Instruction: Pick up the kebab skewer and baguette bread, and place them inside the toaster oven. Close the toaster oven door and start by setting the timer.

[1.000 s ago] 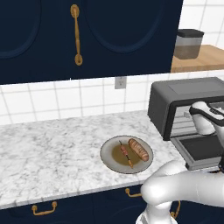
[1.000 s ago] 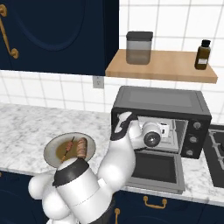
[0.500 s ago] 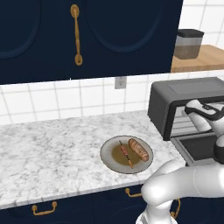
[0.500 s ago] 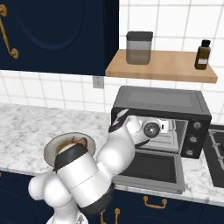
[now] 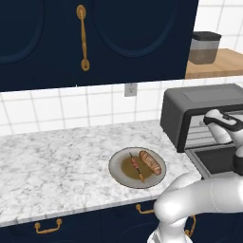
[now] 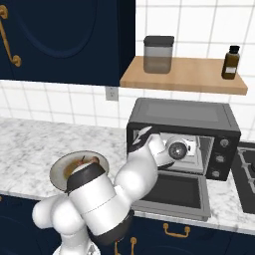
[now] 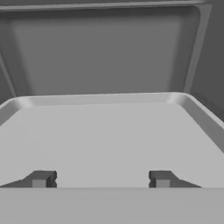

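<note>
Gripper (image 7: 100,179) narrower now, open, empty

My matt dark grey metal toaster oven (image 6: 182,118) sits on polished white marble counter (image 5: 52,166); above it, a smooth wooden shelf (image 6: 184,75).

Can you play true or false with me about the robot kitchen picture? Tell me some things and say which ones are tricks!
1. The toaster oven door is hanging open. True.
2. The baguette bread is already inside the toaster oven. False: it lies on the plate on the counter.
3. The kebab skewer lies beside the baguette bread on the same plate. True.
4. The gripper is holding the kebab skewer. False: its jaws are apart with nothing between them, reaching into the toaster oven.
5. A dark bottle stands on the wooden shelf. True.
</note>
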Robot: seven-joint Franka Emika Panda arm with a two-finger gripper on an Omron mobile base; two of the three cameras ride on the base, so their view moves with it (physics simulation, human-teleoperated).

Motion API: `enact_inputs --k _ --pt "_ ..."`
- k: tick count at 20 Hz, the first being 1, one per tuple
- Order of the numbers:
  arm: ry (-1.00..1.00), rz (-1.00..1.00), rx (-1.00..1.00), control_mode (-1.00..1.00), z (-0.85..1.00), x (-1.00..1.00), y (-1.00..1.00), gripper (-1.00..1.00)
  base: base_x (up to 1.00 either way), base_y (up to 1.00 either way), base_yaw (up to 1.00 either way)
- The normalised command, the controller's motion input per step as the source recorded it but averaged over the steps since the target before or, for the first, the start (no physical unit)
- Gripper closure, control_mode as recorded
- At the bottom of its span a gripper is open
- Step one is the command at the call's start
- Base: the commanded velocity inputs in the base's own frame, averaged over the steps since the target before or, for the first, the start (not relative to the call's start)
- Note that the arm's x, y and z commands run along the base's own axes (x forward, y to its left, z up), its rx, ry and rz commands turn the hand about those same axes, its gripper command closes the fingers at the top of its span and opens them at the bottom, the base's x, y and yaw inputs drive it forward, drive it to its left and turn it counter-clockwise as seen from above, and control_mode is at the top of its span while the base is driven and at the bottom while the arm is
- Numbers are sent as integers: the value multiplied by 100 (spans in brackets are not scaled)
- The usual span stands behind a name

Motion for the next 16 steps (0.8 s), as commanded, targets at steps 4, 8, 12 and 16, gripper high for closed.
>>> enact_inputs --k 4,8,12,16 --pt "0 0 6 -100 -67 -36 -41 -100 0 0 0" --pt "0 1 0 -100 -78 -49 -31 -100 0 0 0" --pt "2 3 0 -100 -79 -49 -18 -100 0 0 0" --pt "8 3 0 -100 -82 -54 -14 -100 0 0 0"
